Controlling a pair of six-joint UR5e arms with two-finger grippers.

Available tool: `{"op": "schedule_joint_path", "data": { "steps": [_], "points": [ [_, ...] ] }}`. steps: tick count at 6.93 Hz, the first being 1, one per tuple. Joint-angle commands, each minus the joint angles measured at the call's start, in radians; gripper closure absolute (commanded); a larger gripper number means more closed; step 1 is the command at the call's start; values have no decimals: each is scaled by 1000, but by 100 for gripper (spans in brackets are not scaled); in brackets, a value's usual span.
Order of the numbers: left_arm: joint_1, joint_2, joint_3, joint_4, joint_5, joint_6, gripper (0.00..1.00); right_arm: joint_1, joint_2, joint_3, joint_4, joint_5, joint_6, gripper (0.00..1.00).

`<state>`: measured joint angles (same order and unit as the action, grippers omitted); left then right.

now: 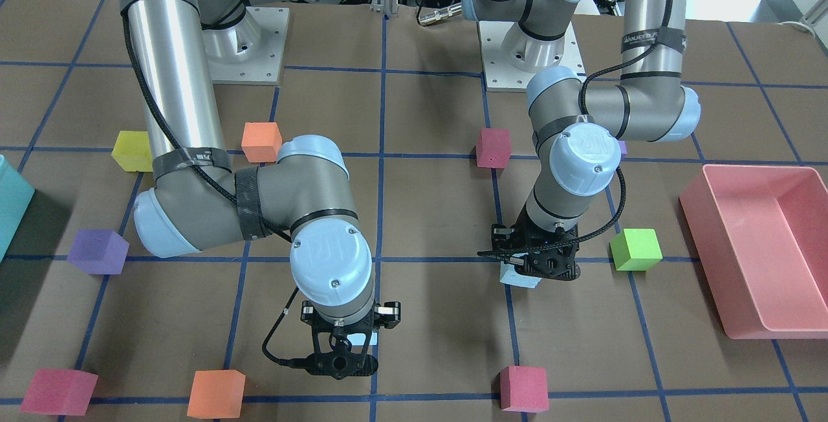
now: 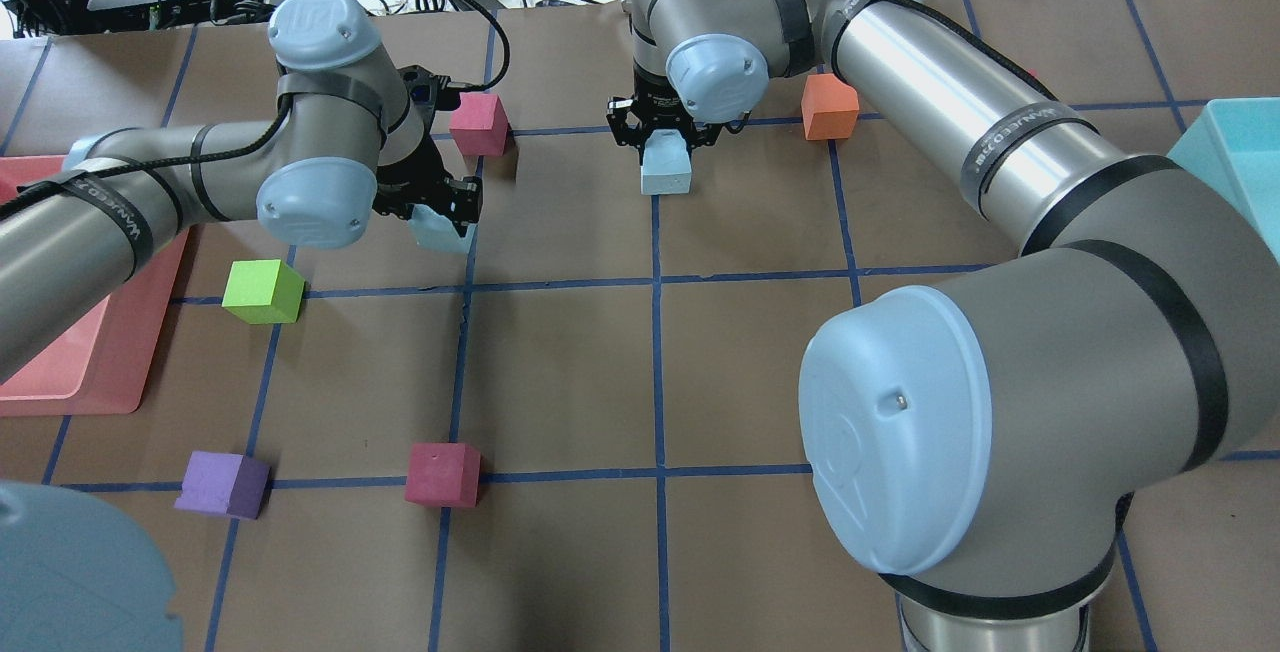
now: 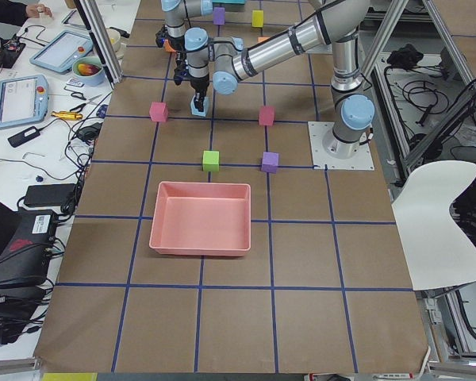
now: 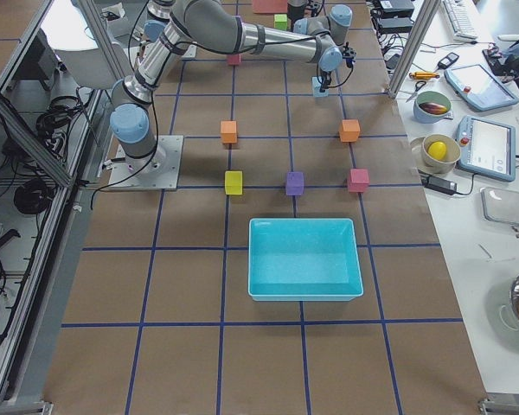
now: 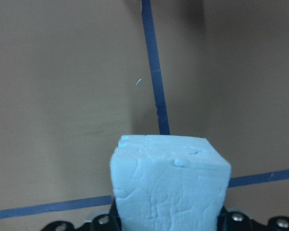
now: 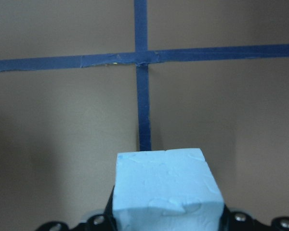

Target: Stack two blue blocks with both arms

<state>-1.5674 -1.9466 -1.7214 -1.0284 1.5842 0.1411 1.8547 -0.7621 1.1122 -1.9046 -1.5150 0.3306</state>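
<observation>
Overhead exterior: left fingers [image 2: 463, 212] clamp one blue block [image 2: 440, 231] near the magenta cube [image 2: 478, 124], right fingers [image 2: 636, 136] clamp the other blue block [image 2: 667, 170] farther off; the blocks are not stacked yet.

A table covered in brown paper [image 3: 301, 317] carries a grid of blue tape lines [image 2: 657, 352]. A shallow pink bin [image 3: 200, 218] sits toward one end, with a green cube [image 3: 211, 160] and a purple cube [image 3: 270, 162] near its far side. A teal bin [image 4: 304, 255] sits toward the other end. Beyond it a yellow cube [image 4: 233, 181], a second purple cube [image 4: 294, 182] and a magenta cube [image 4: 358, 180] lie in a row. An orange cube [image 4: 229, 131] and another orange cube [image 4: 349, 130] lie farther back, well apart. On the side bench a bowl [image 4: 453, 145] holds a yellow round thing [image 4: 437, 150].
</observation>
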Motion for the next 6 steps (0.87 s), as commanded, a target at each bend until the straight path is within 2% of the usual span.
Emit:
{"op": "schedule_joint_path", "data": {
  "steps": [1,3,4,5,6],
  "points": [
    [0,-29,113,-97,-1,-8,100,1,30,-6,-8,10,24,100],
    [0,-76,189,-124,-1,-6,100,1,33,-6,-10,10,18,98],
    [-3,-89,227,-155,-3,-8,100,1,41,-20,-10,9,11,84],
    [-17,-115,265,-162,-3,-8,100,1,46,-35,-10,9,10,79],
    [-19,-151,332,-185,-3,-8,100,1,50,-37,-10,9,13,38]
  ]
}}
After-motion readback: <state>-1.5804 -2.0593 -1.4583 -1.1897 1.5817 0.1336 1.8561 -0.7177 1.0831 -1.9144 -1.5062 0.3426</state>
